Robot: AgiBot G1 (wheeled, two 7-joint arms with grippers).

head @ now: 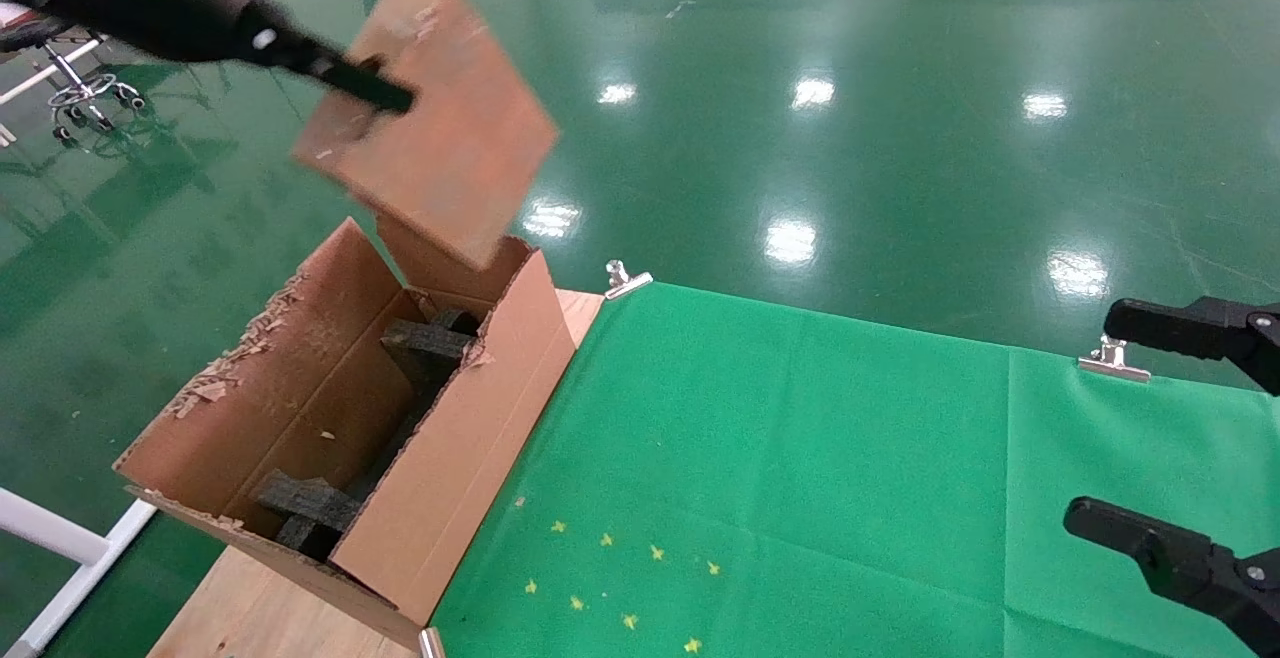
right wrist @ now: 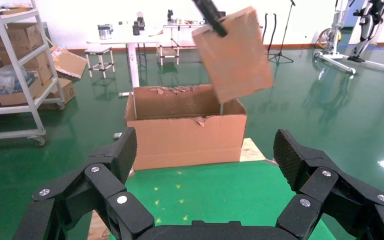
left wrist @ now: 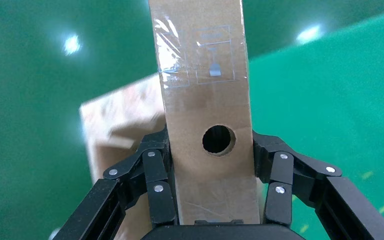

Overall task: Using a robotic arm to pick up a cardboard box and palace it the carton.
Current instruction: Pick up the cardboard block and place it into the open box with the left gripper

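Left gripper (left wrist: pixel 214 200) squeezes small cardboard box (head: pixel 430 118) by narrow sides, round hole (left wrist: pixel 218 139) facing wrist camera. Box up in air, tilted, above far end of big carton (head: pixel 330 408). Carton sits on table's left edge, beside green cloth (head: pixel 800 478), black foam blocks (head: pixel 425 343) inside. Right gripper (right wrist: pixel 207 170) parked at table's right side, fingers wide apart, holding nothing. Picking up done. Left: lower box into carton, let go.

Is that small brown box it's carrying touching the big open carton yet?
Apart. In the right wrist view the cardboard box, held by the left gripper, hangs tilted above the carton.
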